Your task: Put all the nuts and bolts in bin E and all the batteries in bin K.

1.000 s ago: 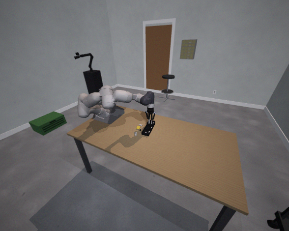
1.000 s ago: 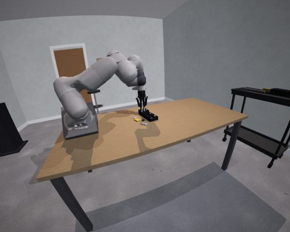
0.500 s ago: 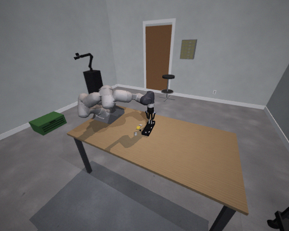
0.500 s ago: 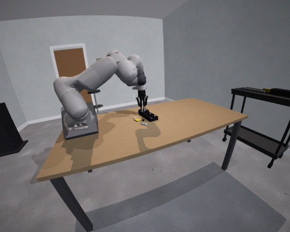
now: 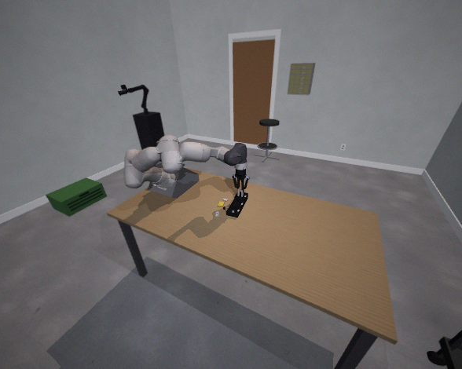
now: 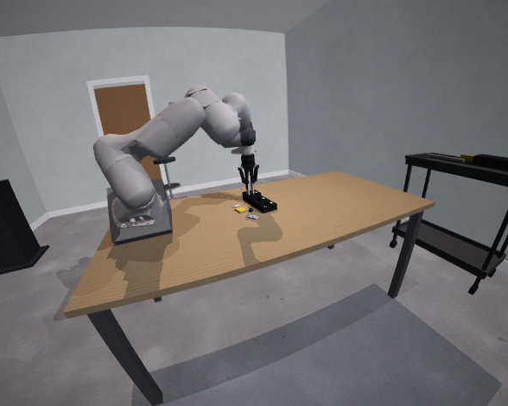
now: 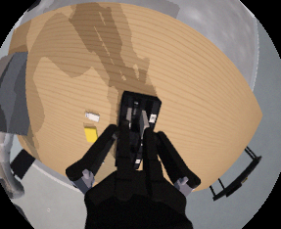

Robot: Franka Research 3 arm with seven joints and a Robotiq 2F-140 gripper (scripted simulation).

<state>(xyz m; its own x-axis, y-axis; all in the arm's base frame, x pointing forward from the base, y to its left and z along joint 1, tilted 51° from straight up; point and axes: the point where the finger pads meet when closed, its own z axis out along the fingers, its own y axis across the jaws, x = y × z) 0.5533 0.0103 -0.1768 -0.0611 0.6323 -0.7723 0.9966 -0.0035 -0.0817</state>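
Hand (image 5: 240,193) poised over the black bin (image 5: 237,206), fingers slightly parted, gripping nothing.
Top view: loose parts (image 5: 221,204) lie left of the bin on the tabletop (image 5: 302,246). Exterior view: they sit nearer than the hand (image 6: 249,191). Wrist view: the yellow piece (image 7: 91,134) lies left; the bin's long axis runs straight ahead.

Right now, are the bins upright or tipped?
Upright: the black bins sit flat on the table, and the wrist view looks down into their open tops.
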